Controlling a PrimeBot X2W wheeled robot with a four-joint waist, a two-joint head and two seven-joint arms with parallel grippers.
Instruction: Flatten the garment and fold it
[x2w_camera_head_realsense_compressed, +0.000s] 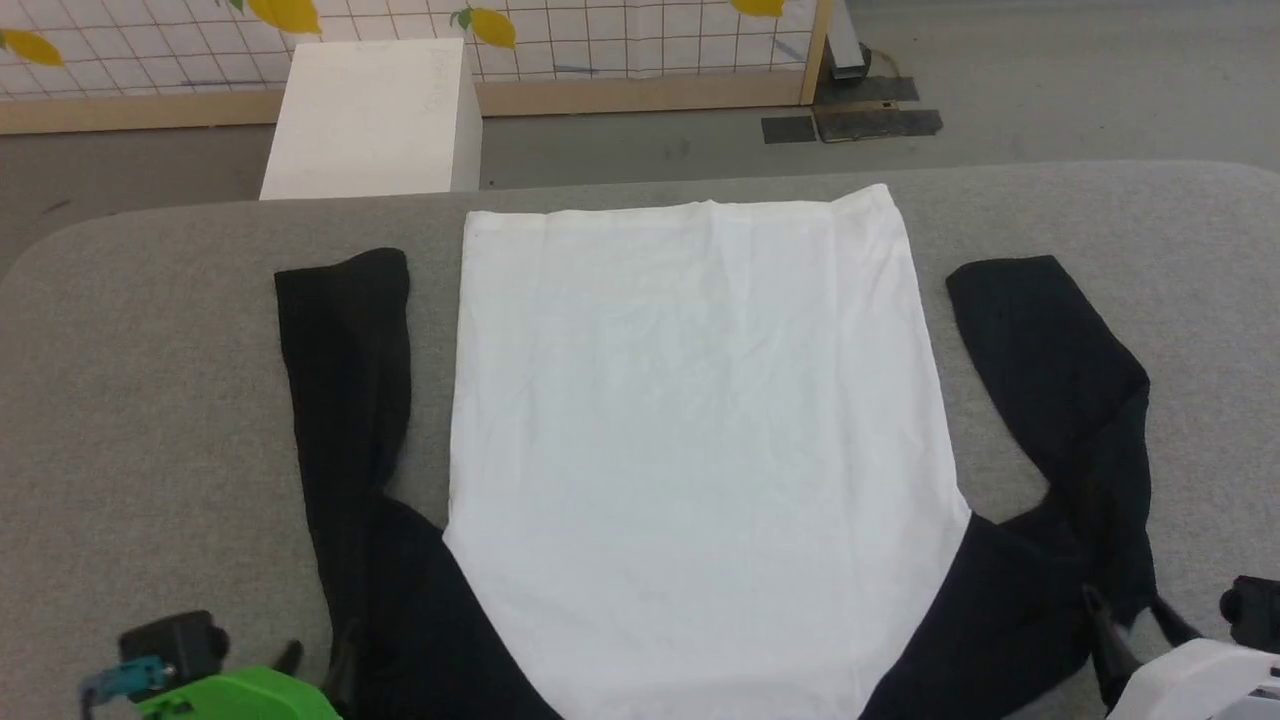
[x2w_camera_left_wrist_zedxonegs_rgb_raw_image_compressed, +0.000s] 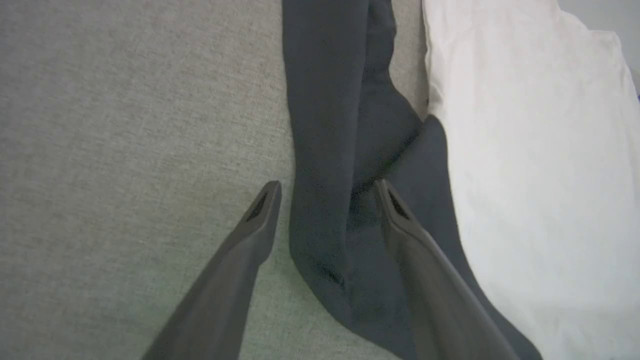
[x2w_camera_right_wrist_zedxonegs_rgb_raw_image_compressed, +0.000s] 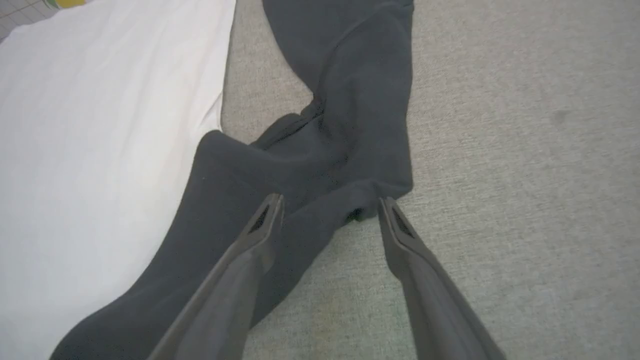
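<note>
Left gripper (x2w_camera_left_wrist_zedxonegs_rgb_raw_image_compressed: 327, 192): jaws wide, gripping nothing, poised over the bend of the left sleeve (x2w_camera_left_wrist_zedxonegs_rgb_raw_image_compressed: 325, 100). Right gripper (x2w_camera_right_wrist_zedxonegs_rgb_raw_image_compressed: 330, 205): jaws also wide and empty, at the bend of the right sleeve (x2w_camera_right_wrist_zedxonegs_rgb_raw_image_compressed: 350, 100), one finger over cloth and one over the table (x2w_camera_right_wrist_zedxonegs_rgb_raw_image_compressed: 500, 150). The shirt (x2w_camera_head_realsense_compressed: 690, 420) lies flat on the table with its white body central. A black sleeve lies either side of the body, apart from it. Flattening looks done, so folding comes next. That likely calls for pinching a sleeve and laying it across the body.
</note>
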